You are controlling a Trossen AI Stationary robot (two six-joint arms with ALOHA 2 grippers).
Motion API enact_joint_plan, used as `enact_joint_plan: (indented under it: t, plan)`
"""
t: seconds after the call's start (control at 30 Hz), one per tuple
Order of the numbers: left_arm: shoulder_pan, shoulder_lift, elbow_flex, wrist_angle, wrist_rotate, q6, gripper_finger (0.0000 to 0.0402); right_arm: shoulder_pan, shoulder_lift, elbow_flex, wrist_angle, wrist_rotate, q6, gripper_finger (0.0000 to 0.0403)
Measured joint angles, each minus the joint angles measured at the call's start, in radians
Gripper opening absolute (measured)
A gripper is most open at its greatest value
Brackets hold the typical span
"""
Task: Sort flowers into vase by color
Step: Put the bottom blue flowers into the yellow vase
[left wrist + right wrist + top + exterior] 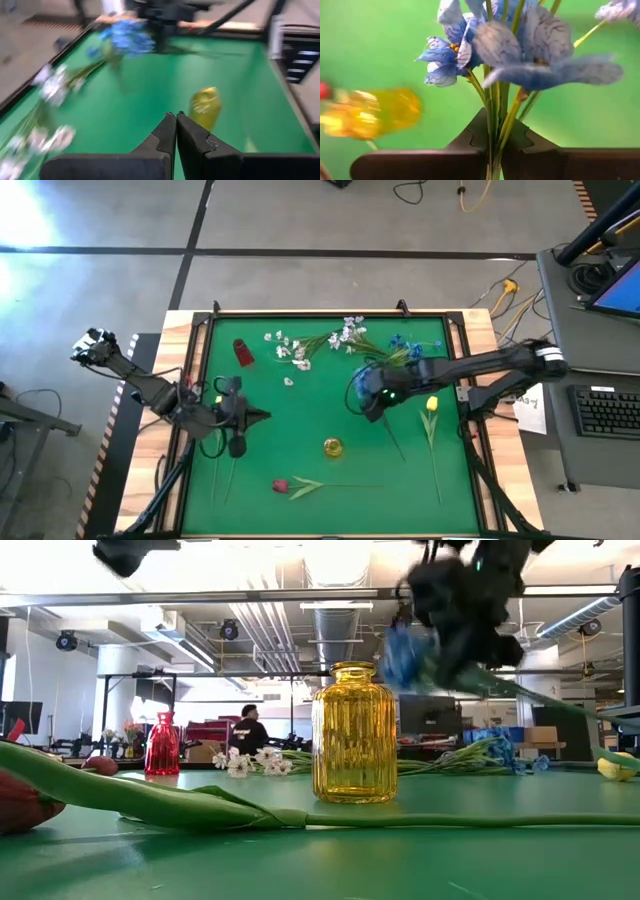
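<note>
My right gripper [366, 396] is over the middle of the green table, shut on a blue flower [520, 45] whose blooms show in front of its fingers. The yellow glass vase [332, 447] stands upright toward the near edge, and a red vase [243, 352] stands at the far left. White blossom sprays [300, 348] and more blue flowers [402, 345] lie flat along the far edge. A yellow tulip [431, 405] lies at the right and a red tulip [281, 485] near the front. My left gripper [256, 417] hangs shut and empty at the left. My right gripper pinches the blue flower's green stems [496, 131] between its two fingers, just below the blooms. The fingers slant down from the table's right side. The blooms [405, 655] are lifted above the yellow vase's height. The long stem [530, 692] trails down toward the right, and its end is visible.
A raised black frame [330, 313] borders the green mat [300, 410]. The red tulip's long stem [300, 818] lies across the front of the table. Open mat lies between the yellow vase and my left gripper. A person [247, 732] stands far off in the room behind.
</note>
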Motion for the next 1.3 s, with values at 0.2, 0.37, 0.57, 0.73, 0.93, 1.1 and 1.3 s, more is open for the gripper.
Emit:
enact_joint_plan:
  t: [0.2, 0.37, 0.57, 0.73, 0.93, 1.1, 1.3]
  plan:
    - [0.010, -0.006, 0.000, 0.134, 0.052, 0.173, 0.0000, -0.003, -0.124, -0.003, 0.250, 0.124, -0.258, 0.0017]
    - [0.034, -0.044, 0.000, 0.138, 0.053, 0.188, 0.0000, -0.009, -0.143, -0.004, 0.527, 0.120, -0.497, 0.0017]
    - [0.069, -0.096, 0.000, 0.103, 0.052, 0.188, 0.0000, -0.012, -0.115, -0.005, 0.747, 0.113, -0.696, 0.0017]
    - [0.110, -0.131, 0.000, 0.053, 0.050, 0.180, 0.0000, -0.014, -0.085, -0.006, 0.837, 0.112, -0.782, 0.0018]
    - [0.156, -0.167, 0.000, 0.014, 0.050, 0.180, 0.0000, -0.014, -0.071, -0.021, 0.929, 0.075, -0.840, 0.0018]
    - [0.182, -0.187, 0.000, -0.019, 0.049, 0.179, 0.0000, -0.014, -0.059, -0.071, 1.069, -0.105, -0.858, 0.0018]
    - [0.185, -0.190, 0.000, -0.024, 0.049, 0.164, 0.0000, -0.011, -0.057, -0.130, 1.167, -0.297, -0.810, 0.0018]
